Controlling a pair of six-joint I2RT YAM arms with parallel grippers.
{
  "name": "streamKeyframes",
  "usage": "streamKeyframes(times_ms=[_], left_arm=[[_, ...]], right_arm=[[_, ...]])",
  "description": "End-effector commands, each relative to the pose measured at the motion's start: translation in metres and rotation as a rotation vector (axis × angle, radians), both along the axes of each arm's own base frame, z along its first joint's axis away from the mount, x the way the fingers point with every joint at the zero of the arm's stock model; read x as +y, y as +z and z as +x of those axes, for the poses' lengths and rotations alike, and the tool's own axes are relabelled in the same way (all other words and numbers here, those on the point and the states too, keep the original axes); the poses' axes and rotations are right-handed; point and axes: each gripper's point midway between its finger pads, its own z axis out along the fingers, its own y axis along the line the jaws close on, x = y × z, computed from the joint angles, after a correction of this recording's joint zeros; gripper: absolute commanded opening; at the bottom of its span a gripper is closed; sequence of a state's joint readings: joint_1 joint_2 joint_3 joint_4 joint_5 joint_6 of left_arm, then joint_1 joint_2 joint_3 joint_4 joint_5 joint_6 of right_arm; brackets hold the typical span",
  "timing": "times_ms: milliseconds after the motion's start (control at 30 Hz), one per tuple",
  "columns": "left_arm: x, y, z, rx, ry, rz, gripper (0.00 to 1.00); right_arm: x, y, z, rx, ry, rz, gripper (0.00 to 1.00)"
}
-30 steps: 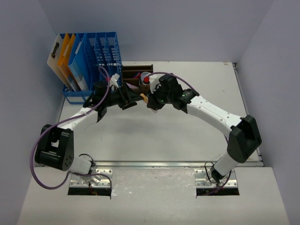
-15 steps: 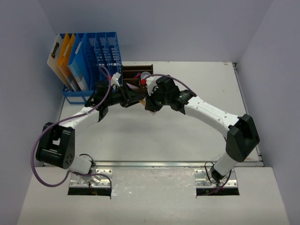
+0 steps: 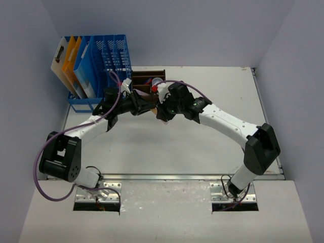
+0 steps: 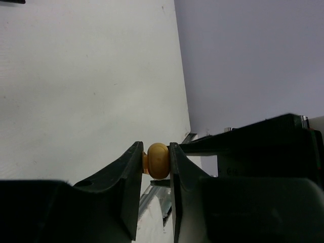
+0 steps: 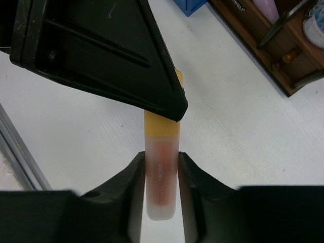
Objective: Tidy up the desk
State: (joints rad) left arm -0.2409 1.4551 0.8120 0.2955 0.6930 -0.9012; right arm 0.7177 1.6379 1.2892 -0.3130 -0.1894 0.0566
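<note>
Two claws, one item. Item: translucent orange marker with yellow cap. Holders: left gripper, closed on the cap; right gripper, clamped round the barrel. Location: above the desk, near its far edge, just in front of the wooden tray and beside the blue file rack. Risk: opposing pull could pop the cap off; early release by both claws would probably drop the marker.

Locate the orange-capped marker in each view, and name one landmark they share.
Top external: centre, marker mostly hidden.
Left wrist: lower centre, cap pinched in left claw.
Right wrist: lower centre, barrel in right claw.
Shared landmark: the desk.
</note>
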Motion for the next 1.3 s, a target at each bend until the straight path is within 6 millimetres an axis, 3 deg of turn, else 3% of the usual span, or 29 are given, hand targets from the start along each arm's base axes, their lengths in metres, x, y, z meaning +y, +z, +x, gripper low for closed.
streamKeyframes(times_ms=[0,67,133,233,300,467,567,600,633,667,900,1067,1267], left_arm=[[-0.004,0.026,0.007,-0.105,-0.011,0.003,0.0],[0.002,0.025,0.013,-0.138,0.015,0.067,0.0],[0.009,0.042,0.028,-0.215,0.059,0.123,0.0],[0.03,0.065,0.057,-0.36,0.169,0.268,0.0],[0.048,0.081,0.079,-0.434,0.265,0.377,0.0],[0.083,0.086,0.119,-0.453,0.449,0.559,0.0],[0.088,0.086,0.134,-0.469,0.493,0.582,0.0],[0.088,0.077,0.14,-0.452,0.491,0.595,0.0],[0.086,0.083,0.147,-0.46,0.498,0.592,0.0],[0.09,0.073,0.155,-0.44,0.515,0.618,0.0],[0.097,0.064,0.173,-0.46,0.568,0.666,0.0],[0.099,0.045,0.176,-0.447,0.564,0.713,0.0],[0.093,0.034,0.182,-0.473,0.556,0.689,0.0]], right_arm=[[0.012,0.028,0.012,-0.073,0.005,0.047,0.37],[0.011,0.028,0.01,-0.067,0.005,0.042,0.63],[0.004,0.031,0.013,-0.082,-0.019,0.025,0.82],[-0.008,0.034,0.017,-0.09,-0.048,0.023,0.89],[-0.016,0.031,0.019,-0.075,-0.066,0.022,0.9],[-0.043,0.027,0.03,-0.044,-0.135,0.032,0.9],[-0.057,0.026,0.038,-0.034,-0.173,0.04,0.9],[-0.063,0.025,0.042,-0.033,-0.187,0.041,0.9],[-0.066,0.025,0.043,-0.034,-0.196,0.04,0.9],[-0.069,0.026,0.045,-0.038,-0.205,0.037,0.9],[-0.084,0.024,0.052,-0.051,-0.233,0.023,0.9],[-0.084,0.02,0.053,-0.04,-0.231,0.02,0.89],[-0.083,0.016,0.054,-0.032,-0.229,0.018,0.88]])
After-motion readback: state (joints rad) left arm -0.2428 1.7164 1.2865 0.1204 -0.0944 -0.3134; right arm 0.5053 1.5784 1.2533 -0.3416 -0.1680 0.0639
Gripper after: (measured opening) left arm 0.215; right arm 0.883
